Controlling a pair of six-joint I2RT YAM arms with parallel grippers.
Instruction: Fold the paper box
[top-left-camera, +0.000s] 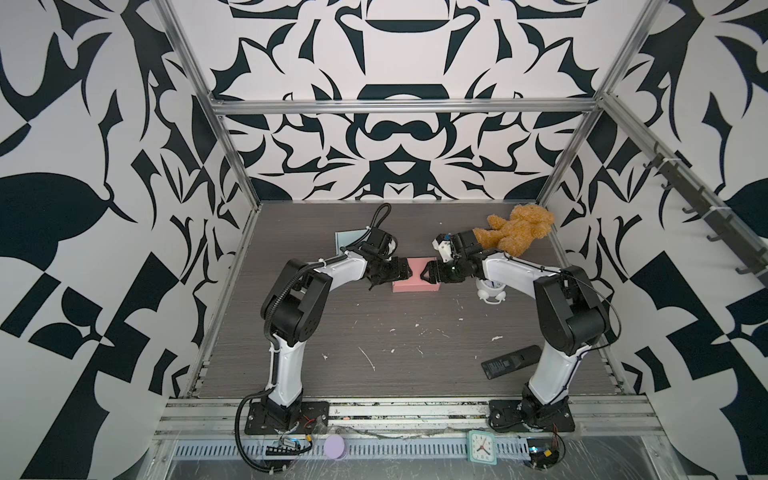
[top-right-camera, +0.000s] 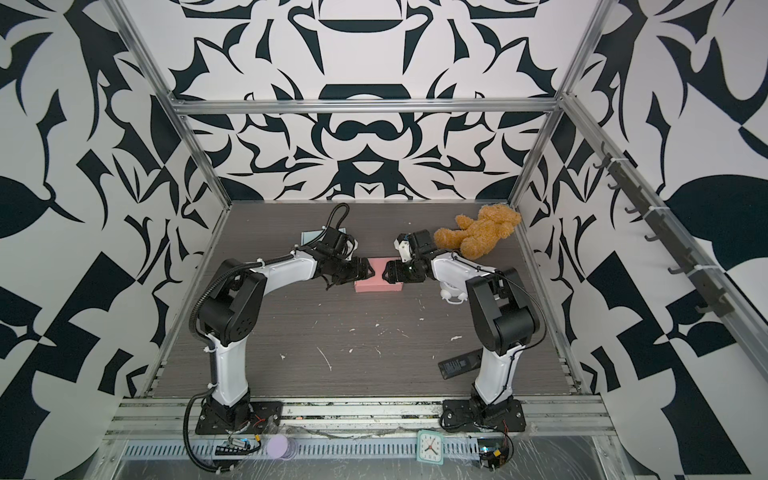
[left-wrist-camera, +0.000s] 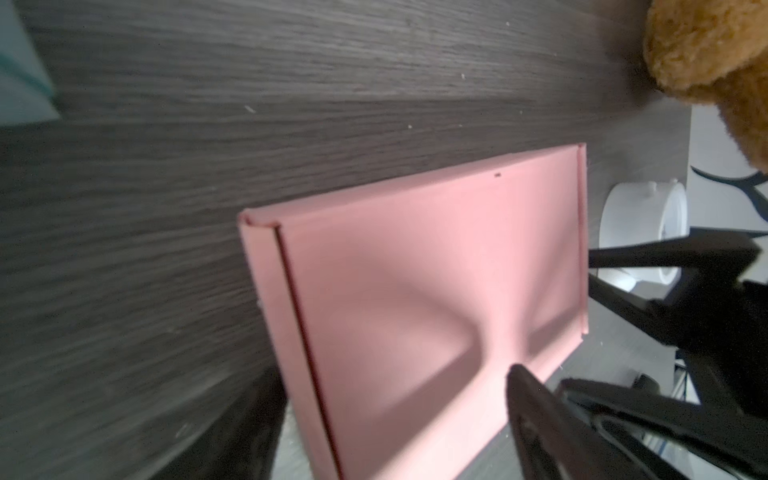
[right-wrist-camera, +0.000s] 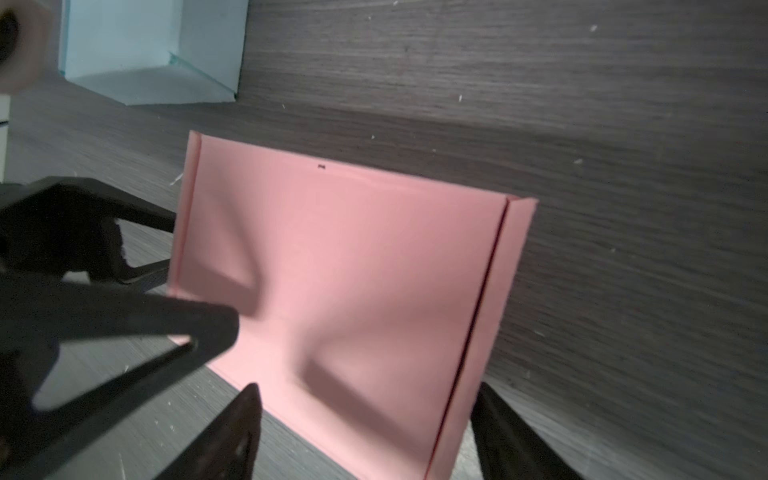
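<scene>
The pink paper box (top-left-camera: 417, 279) (top-right-camera: 379, 281) lies shut and flat on the dark wooden table, between my two arms. Its lid (left-wrist-camera: 415, 282) (right-wrist-camera: 353, 257) is flat, with the shadows of my grippers on it. My left gripper (top-left-camera: 402, 270) (left-wrist-camera: 386, 436) is at the box's left end, open, with one finger on each side of that end. My right gripper (top-left-camera: 429, 272) (right-wrist-camera: 374, 436) stands the same way at the right end, open, with a small gap between each finger and the box. Neither gripper pinches the box.
A brown teddy bear (top-left-camera: 519, 230) lies at the back right, just behind my right wrist. A white alarm clock (top-left-camera: 490, 291) sits under my right forearm. A light blue box (top-left-camera: 347, 239) is behind my left wrist. A black remote (top-left-camera: 509, 361) lies near the right arm's base.
</scene>
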